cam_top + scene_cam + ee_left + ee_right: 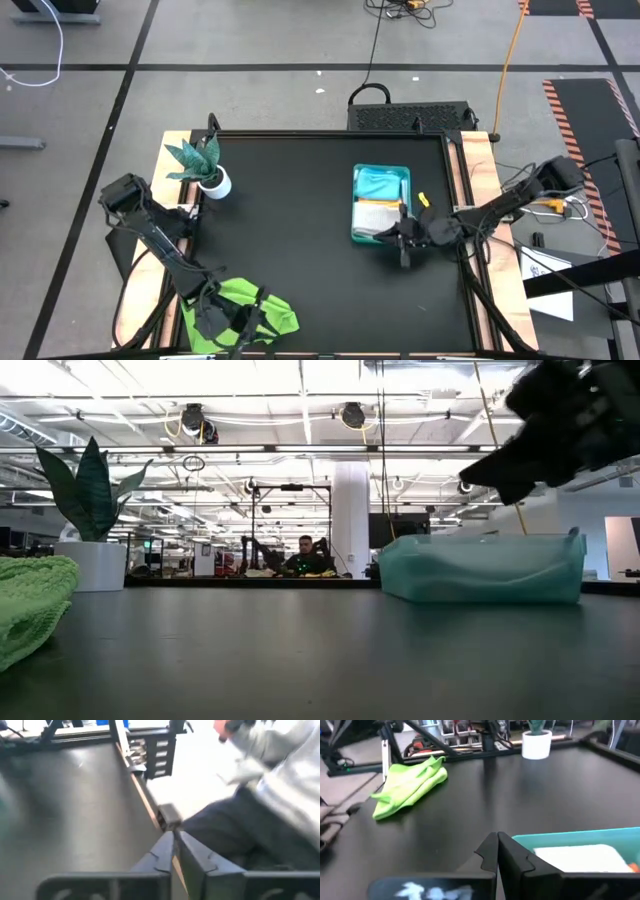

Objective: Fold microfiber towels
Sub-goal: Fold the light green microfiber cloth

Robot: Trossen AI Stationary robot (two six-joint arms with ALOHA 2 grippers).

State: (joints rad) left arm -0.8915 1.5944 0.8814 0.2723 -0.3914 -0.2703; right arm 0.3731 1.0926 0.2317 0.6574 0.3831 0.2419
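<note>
1. Looking down on the black table [300, 250], we find the left gripper [228, 322] at the near left corner, hovering over the crumpled lime green microfiber towel [262, 312]. Its fingers [165, 852] are pressed together with nothing between them; whether they touch the cloth beneath, we cannot tell.
2. We see that lime green towel lying bunched and just inside the near table edge, well apart from the other cloths; from the right wrist it shows as a loose heap on the bare tabletop.
3. Behind it, at the far left, we note the small green plant in a white pot [208, 172], upright and apart from everything else.
4. Right of centre sits the teal plastic tray [358, 200]. Inside we see a bright turquoise-blue towel [380, 184] at the far end and a white-grey towel [375, 217] at the near end, with a sliver of orange cloth [634, 866] at its edge.
5. At the tray's near right corner we find the right gripper [404, 247], its fingers [492, 852] clenched shut and empty, just beside the tray wall.
</note>
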